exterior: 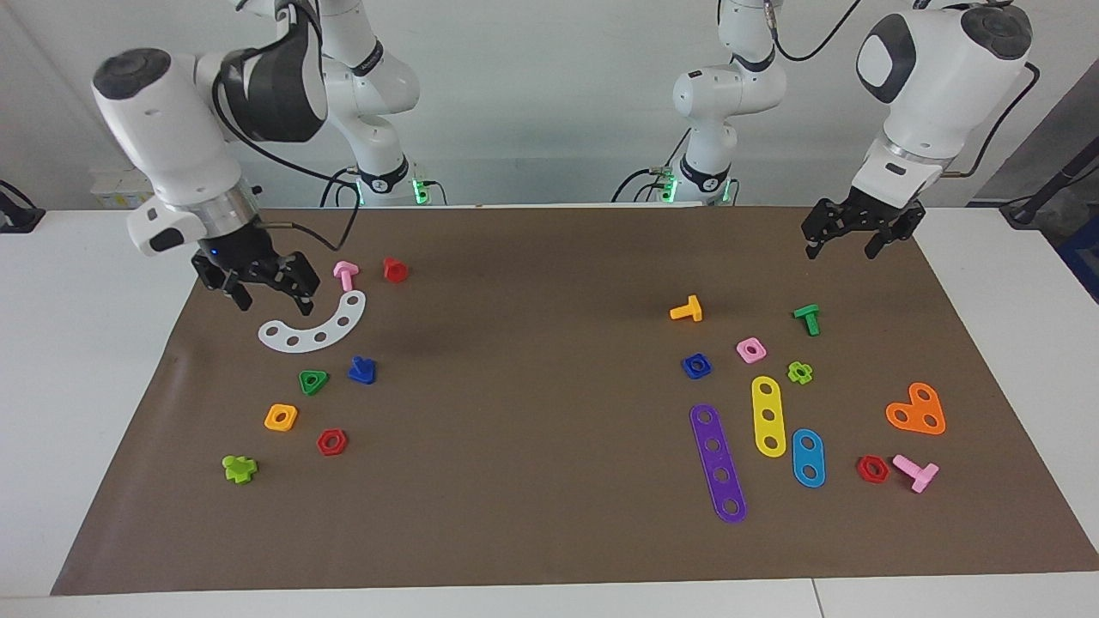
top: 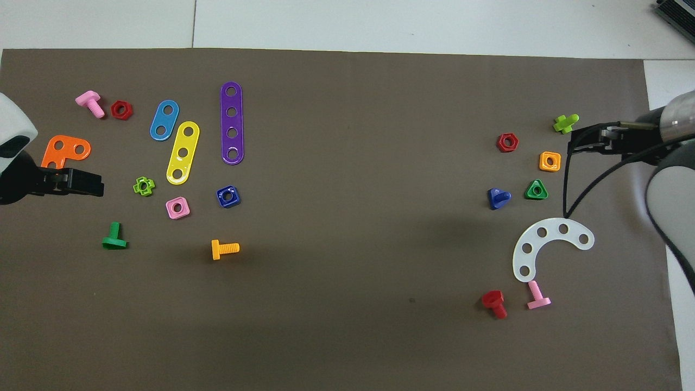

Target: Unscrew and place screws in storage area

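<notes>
The blue screw (exterior: 361, 370) is lying free on the brown mat (exterior: 549, 532) that is covering the desk, toward the right arm's end, just beside the green triangular nut (exterior: 312, 381) and a little farther from the robots than the white curved strip (exterior: 314, 324); in the overhead view it is showing its triangular head and short shank (top: 498, 198). The right gripper (exterior: 256, 276) is hanging above the mat's edge near that strip, its fingers spread apart and holding nothing. The left gripper (exterior: 859, 225) is waiting over the mat's corner at the left arm's end, fingers likewise parted and empty. Judging by its look, the screw is a light, rigid plastic piece with a smooth surface, so it is likely sliding or tipping easily under a nudge; the flat sides of the triangular head are probably offering the surest hold, the round shank being more prone to rolling between the fingers. Other bolts, such as the pink bolt (exterior: 345, 274) and red bolt (exterior: 394, 269), are lying nearer the robots.
</notes>
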